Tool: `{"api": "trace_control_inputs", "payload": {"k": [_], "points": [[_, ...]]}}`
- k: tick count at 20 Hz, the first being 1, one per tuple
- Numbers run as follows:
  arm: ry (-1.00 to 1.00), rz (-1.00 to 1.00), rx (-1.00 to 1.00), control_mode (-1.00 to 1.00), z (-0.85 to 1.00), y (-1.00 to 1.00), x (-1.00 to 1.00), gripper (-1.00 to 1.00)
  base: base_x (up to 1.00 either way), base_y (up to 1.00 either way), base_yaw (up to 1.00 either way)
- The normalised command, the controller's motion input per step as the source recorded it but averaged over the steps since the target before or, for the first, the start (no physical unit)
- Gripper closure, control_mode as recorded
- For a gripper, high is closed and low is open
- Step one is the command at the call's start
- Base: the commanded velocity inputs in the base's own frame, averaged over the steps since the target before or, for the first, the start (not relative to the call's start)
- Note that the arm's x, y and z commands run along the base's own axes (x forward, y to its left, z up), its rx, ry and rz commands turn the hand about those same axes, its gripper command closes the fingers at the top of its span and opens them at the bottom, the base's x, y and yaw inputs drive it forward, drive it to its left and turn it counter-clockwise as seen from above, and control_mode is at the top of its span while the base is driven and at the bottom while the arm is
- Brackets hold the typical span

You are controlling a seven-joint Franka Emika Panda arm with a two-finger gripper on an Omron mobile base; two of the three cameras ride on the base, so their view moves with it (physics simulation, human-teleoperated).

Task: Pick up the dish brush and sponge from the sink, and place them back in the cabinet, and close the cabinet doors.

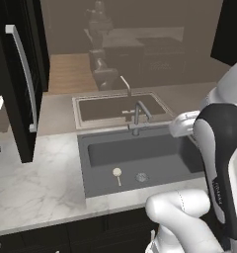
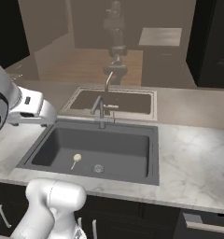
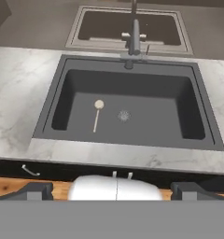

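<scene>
Hand view puts the brush (image 3: 97, 113) flat on the sink (image 3: 132, 126) floor, below and ahead of the wide-open end effector (image 3: 112, 189), left of the drain (image 3: 124, 115). Its thin handle could slip from the tips; the sponge I cannot make out.

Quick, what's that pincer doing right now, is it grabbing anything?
Pincer: open wide and holding nothing; it hangs back from the front edge of the sink, with the dish brush lying untouched on the sink floor.
</scene>
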Motion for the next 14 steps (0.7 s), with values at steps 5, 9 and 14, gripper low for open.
{"api": "trace_control_inputs", "payload": {"k": [5, 9, 14], "points": [[0.00, 0.00, 0.00, -1.00, -0.23, 0.12, 0.23, -1.00, 0.00, 0.00, 0.00], [0.03, 0.00, 0.00, -1.00, -0.25, 0.26, 0.25, -1.00, 0.00, 0.00, 0.00], [0.04, 0.00, 0.00, -1.00, -0.27, 0.26, 0.28, -1.00, 0.00, 0.00, 0.00]]}}
